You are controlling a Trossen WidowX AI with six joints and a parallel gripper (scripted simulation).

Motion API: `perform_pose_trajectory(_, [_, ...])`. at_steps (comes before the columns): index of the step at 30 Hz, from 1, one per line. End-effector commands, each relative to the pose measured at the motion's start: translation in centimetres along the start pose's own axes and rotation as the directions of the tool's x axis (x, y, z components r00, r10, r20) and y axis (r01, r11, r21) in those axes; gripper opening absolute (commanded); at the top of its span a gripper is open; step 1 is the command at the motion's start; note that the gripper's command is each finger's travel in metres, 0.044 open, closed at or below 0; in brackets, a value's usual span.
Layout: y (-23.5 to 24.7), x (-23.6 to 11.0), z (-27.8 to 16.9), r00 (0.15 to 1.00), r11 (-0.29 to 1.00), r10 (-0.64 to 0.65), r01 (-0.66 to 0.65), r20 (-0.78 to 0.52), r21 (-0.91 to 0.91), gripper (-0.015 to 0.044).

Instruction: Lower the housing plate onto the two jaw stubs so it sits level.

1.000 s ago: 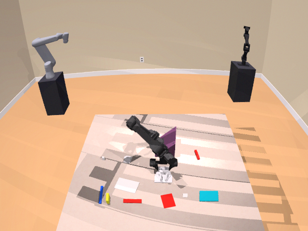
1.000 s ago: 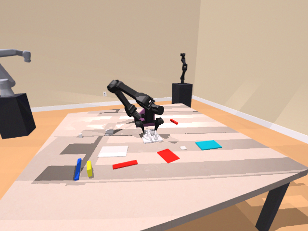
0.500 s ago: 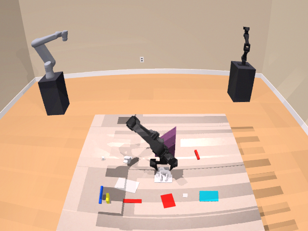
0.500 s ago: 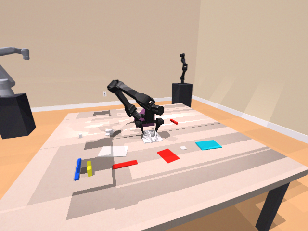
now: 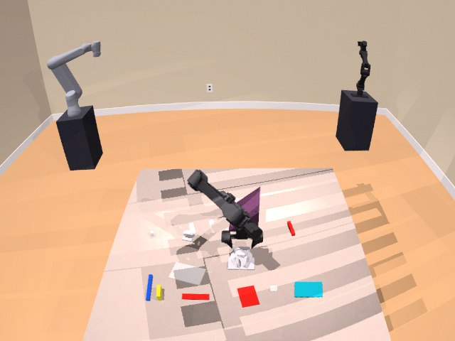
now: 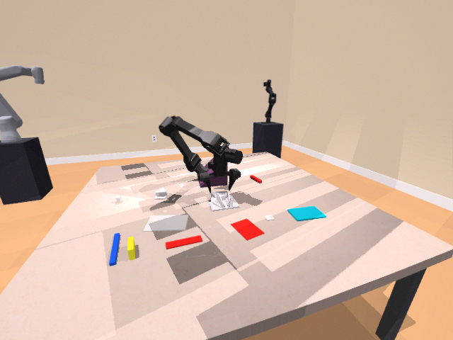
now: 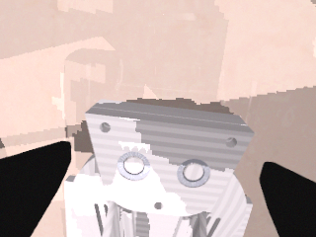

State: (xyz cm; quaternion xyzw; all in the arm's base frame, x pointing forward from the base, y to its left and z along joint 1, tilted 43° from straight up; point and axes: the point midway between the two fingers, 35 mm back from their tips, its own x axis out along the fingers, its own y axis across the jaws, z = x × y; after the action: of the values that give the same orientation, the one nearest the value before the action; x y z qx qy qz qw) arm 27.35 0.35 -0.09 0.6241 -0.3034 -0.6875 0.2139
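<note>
From my remote seat, my claw (image 5: pixel 242 246) (image 6: pixel 220 189) (image 7: pixel 166 161) stands wide open, gripping nothing. Relative to the claw, the pale housing plate (image 7: pixel 168 143) lies between and below its two black fingertips, with two round rings showing in its face and a gap at either side.
</note>
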Motion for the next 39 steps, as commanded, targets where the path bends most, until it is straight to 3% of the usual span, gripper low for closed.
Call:
perform_pose_trajectory(1, [0.1,-4.1,0.0,1.000,1.000,-0.010,0.010,-0.013,0.011,0.0440])
perform_pose_trajectory(10, [-0.1,-4.2,0.2,1.000,1.000,-0.006,0.006,-0.014,0.003,0.0440])
perform_pose_trajectory(21, [0.7,-9.5,6.7,1.000,1.000,-0.011,0.011,-0.009,0.008,0.0440])
perform_pose_trajectory(39, [0.7,-9.6,6.9,1.000,1.000,-0.011,0.011,-0.009,0.007,0.0440])
